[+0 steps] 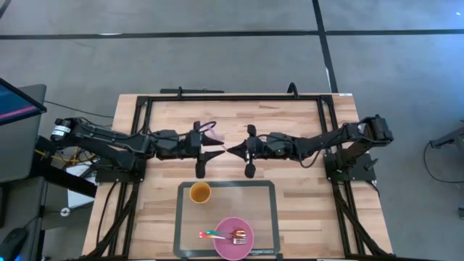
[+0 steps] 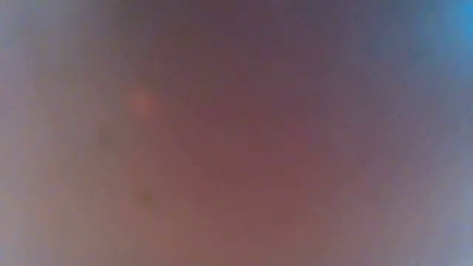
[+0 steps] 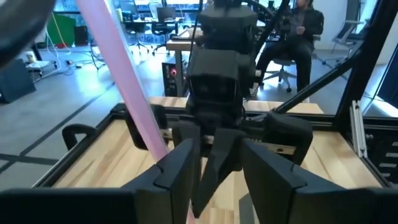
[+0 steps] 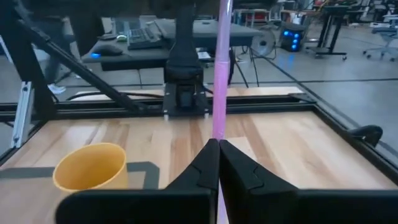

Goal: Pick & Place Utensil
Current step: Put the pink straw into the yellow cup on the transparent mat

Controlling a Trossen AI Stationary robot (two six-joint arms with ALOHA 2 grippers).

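Both arms stretch in from the sides and meet nose to nose over the middle of the table. The left gripper (image 1: 212,153) has its 2 fingers (image 3: 177,171) spread apart. The right gripper (image 1: 233,150) is closed, its 2 fingers (image 4: 205,165) pressed tight together, tip nearly touching the left gripper's.

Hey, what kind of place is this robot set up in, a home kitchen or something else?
Not a kitchen; most likely a robotics lab or open workshop. The wooden table sits in a black metal frame on a bare grey floor, and behind it are desks with monitors and office chairs, with a person seated at one.
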